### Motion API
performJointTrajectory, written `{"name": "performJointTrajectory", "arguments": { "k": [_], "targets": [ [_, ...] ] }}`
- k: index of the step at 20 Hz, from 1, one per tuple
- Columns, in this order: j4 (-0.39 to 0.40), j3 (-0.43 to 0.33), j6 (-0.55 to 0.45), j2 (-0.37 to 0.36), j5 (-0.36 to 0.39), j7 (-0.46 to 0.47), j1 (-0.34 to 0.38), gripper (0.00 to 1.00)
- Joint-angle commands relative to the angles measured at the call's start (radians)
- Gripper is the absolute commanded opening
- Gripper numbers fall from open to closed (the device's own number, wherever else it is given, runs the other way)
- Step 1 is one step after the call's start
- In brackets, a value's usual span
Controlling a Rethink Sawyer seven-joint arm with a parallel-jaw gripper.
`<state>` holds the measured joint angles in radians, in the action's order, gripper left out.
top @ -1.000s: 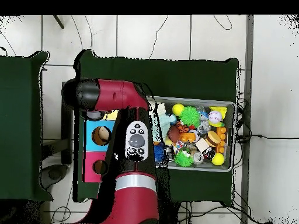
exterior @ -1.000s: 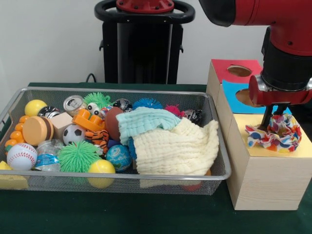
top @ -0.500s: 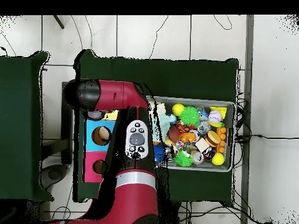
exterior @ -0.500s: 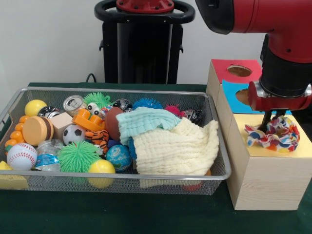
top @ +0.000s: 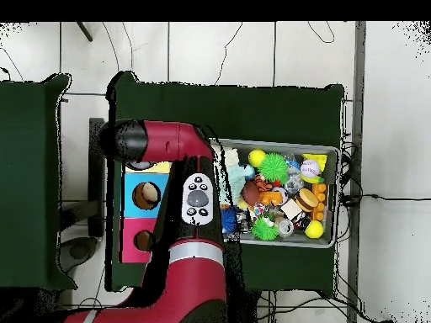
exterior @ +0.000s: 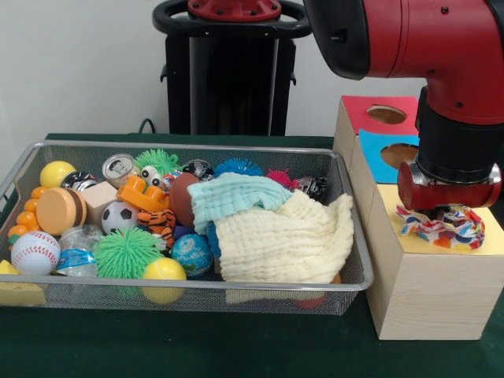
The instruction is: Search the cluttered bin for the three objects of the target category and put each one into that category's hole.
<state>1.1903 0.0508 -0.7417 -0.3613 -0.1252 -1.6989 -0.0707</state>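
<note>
Placing step: the pincer (exterior: 447, 211) presses the multicoloured spotted fabric scrunchie (exterior: 441, 224) into the yellow-topped wooden box (exterior: 429, 291) — its grip can't be made out; next, release and lift.

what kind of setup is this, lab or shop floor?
Looks like a robot lab test cell: a wire bin crammed with toys and cloths, a wooden sorting box with coloured hole panels, and a green-covered table on a tiled floor.
</note>
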Motion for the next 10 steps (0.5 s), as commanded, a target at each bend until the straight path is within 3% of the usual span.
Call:
{"name": "performJointTrajectory", "arguments": {
  "k": [1,6,10],
  "targets": [
    [0.11,-0.059,0.093,0.034,0.029,-0.126,0.005,0.0],
    [0.159,-0.049,0.141,0.054,0.063,-0.102,0.004,0.0],
    [0.155,-0.022,0.079,0.087,0.09,-0.083,-0.003,0.0]
  ]
}}
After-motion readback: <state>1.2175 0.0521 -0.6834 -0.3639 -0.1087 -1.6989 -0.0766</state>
